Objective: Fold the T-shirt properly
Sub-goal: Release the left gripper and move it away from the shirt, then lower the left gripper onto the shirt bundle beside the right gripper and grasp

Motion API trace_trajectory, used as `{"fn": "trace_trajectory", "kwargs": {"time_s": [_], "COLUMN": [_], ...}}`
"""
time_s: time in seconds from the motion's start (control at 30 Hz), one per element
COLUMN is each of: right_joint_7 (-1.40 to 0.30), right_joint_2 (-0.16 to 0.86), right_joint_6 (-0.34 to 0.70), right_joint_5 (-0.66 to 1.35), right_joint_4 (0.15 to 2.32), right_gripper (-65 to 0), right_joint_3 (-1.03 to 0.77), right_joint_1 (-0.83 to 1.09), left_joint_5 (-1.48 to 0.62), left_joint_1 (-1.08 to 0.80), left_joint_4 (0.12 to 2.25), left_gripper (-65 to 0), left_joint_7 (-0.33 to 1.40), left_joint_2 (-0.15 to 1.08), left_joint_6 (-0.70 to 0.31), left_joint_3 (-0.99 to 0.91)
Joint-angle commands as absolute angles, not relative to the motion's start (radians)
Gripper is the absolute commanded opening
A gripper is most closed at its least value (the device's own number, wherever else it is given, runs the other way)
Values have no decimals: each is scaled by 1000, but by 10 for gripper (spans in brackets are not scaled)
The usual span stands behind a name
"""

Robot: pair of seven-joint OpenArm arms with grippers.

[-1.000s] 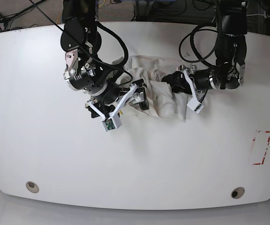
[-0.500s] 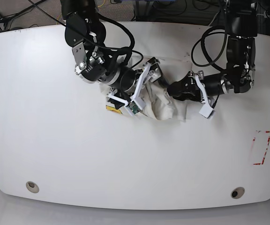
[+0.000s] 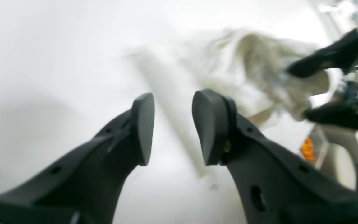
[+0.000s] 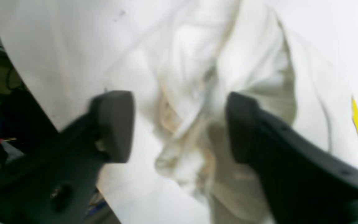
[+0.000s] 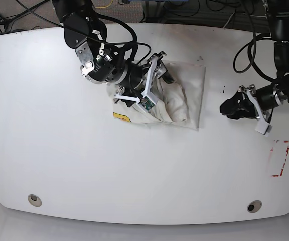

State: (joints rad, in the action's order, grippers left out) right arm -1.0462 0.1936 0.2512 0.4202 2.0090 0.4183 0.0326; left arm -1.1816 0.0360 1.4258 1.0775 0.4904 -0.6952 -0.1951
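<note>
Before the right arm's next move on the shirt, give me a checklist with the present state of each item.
1. Right gripper over the T-shirt: ok, bunched cloth lies between its open jaws.
2. Cloth actually gripped: not ok, the fingertips stand apart from the fabric.
3. Left gripper out of the way: ok, open, empty, off to the side of the shirt.
4. Shirt laid flat: not ok, crumpled and wrinkled.
5. Shirt fully on the table: ok.
6. Which part of the shirt is under the jaws: cannot tell.

We find the right gripper [image 5: 152,85] over the T-shirt's [image 5: 187,95] right part, blocking approach there. The shirt's left side and the table's [image 5: 134,170] far half lie unobstructed.
</note>
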Motion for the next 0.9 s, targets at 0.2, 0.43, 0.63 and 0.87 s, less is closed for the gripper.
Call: {"fn": "trace_trajectory", "kwargs": {"time_s": [0.2, 0.43, 0.63, 0.87], "right_joint_7": [-1020, -1020, -1020, -1010], "right_joint_2": [216, 211, 211, 211], "right_joint_6": [249, 260, 260, 260], "right_joint_5": [300, 177, 177, 170], "right_joint_4": [2025, 2025, 2025, 2023], "right_gripper": [-296, -298, -300, -301], "right_joint_3": [421, 421, 421, 421], "right_joint_1": [28, 68, 74, 85], "left_joint_5": [-1204, -1139, -1135, -1092], "left_joint_1": [-5, -58, -58, 13], "left_joint_4": [1445, 1501, 1564, 1580], "left_gripper": [-415, -415, -415, -415], "left_joint_7": [1058, 1058, 1058, 1058], "left_joint_2": [547, 526, 438, 308], "left_joint_6": [-698, -698, -698, -698], "left_joint_3": [-246, -229, -163, -84]}}
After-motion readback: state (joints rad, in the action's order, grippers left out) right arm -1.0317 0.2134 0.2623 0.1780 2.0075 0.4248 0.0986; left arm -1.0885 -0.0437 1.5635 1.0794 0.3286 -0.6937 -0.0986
